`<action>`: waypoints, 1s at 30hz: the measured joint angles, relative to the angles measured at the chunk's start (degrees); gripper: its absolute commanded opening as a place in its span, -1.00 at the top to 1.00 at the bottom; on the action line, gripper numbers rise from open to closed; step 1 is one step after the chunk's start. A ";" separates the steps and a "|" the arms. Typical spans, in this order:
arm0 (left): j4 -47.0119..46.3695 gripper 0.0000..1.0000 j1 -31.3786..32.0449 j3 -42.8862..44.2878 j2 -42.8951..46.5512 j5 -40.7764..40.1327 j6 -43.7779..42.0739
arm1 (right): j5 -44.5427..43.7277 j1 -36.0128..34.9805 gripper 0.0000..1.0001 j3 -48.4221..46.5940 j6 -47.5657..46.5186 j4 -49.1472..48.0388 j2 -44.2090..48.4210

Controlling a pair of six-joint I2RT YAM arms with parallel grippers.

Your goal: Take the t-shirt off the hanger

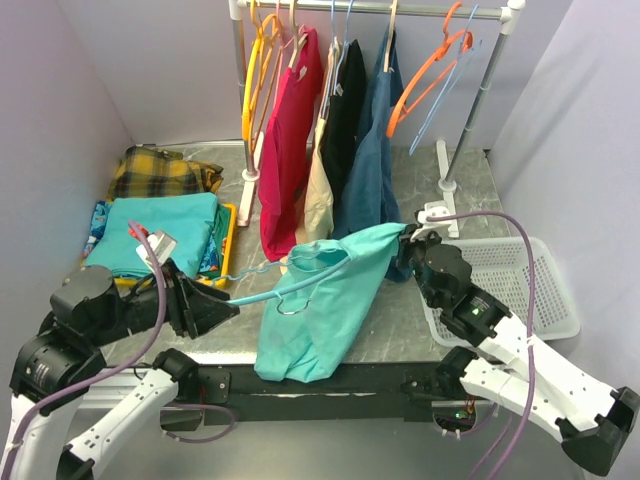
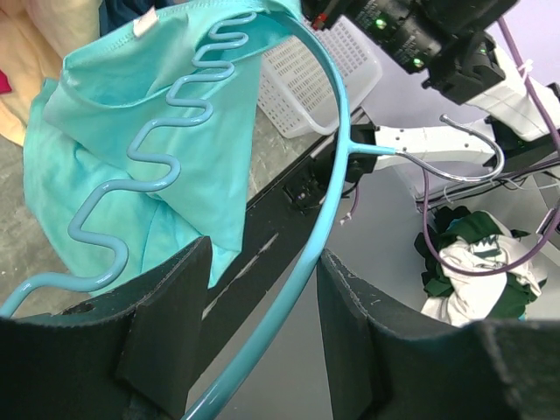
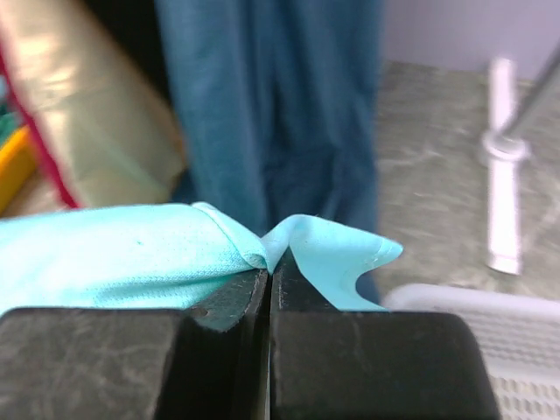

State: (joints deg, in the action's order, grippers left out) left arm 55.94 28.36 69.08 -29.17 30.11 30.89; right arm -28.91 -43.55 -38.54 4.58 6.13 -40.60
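Nearest me, the left gripper [image 2: 262,258] has its black padded fingers [image 2: 166,315] half open, and the smooth teal-coated hanger [image 2: 325,175], with its wavy lower bar and bare metal hook [image 2: 477,166], is clamped between them. Across the grey marbled table [image 1: 400,335] the right gripper [image 3: 269,278] is pressed closed on a fold of the soft turquoise knit t-shirt [image 1: 320,310], which sags over the table's near edge, partly on the hanger. A small white tag [image 2: 144,22] at the collar shows no writing I can read, and farther back are a white lattice basket [image 1: 545,290] and the clothes rail [image 1: 400,10].
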 measured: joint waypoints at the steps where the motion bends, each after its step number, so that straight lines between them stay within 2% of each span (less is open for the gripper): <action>1: 0.11 0.99 0.00 0.33 0.15 0.00 0.00 | -0.48 0.85 1.00 0.00 0.02 0.11 -0.13; 6: 0.17 0.99 0.00 2.19 0.57 0.15 0.02 | -0.50 4.28 1.00 0.00 1.01 0.59 -3.69; 12: 2.25 0.99 0.09 5.66 0.44 -0.20 -0.20 | 0.61 4.98 1.00 0.04 3.82 2.58 -8.02; 17: 3.56 0.99 0.79 10.99 0.42 -1.60 -0.46 | 5.84 6.08 1.00 2.62 5.01 1.40 -7.45; 19: 3.19 0.99 0.94 11.50 0.46 -2.05 -0.46 | 9.81 6.10 0.85 3.13 5.05 1.68 -6.86; 20: 3.19 0.99 0.98 11.43 0.46 -2.21 -0.46 | 11.54 6.10 0.66 3.13 5.09 1.62 -6.71; 22: 3.06 0.99 0.98 10.67 0.42 -2.78 -0.46 | 16.28 5.95 0.47 2.95 5.07 2.10 -6.08; 23: 2.91 0.99 0.98 10.34 0.39 -2.93 -0.44 | 17.64 5.73 0.26 2.89 5.27 2.45 -5.86; 24: 2.23 0.99 0.98 9.73 0.35 -2.95 -0.42 | 19.19 5.35 0.18 2.82 5.03 2.82 -5.53; 26: 0.13 0.99 0.98 7.82 0.28 -2.47 -0.24 | 21.20 3.82 0.05 2.51 4.98 4.42 -4.59; 30: -5.18 0.99 0.98 2.29 -0.33 -1.01 0.31 | 23.52 0.59 0.00 0.96 4.81 7.96 -0.07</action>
State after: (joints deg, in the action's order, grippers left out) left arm 50.76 29.34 71.37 -29.50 29.10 31.20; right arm -5.39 -42.96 -37.58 9.39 14.09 -40.66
